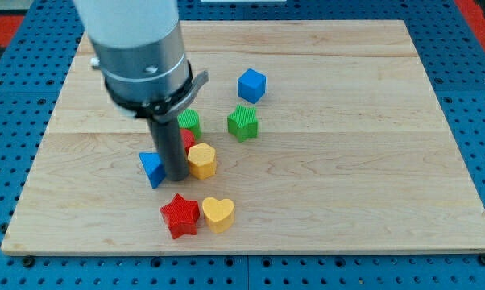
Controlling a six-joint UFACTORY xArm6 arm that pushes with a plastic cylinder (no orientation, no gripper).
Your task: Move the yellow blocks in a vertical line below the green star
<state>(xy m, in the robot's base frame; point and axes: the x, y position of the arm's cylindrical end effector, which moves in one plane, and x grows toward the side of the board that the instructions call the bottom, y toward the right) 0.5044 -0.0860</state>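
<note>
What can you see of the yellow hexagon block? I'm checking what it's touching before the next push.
The yellow hexagon block is a short six-sided prism, matte, standing flat on the wooden board, left of centre. My tip stands right against its left side. A red block, mostly hidden, sits just above it. The yellow heart lies apart below.

My tip (176,177) sits between two blocks: one (151,168) touching at nine o'clock, one (202,160) at three o'clock. The star (242,122) lies at two o'clock.
</note>
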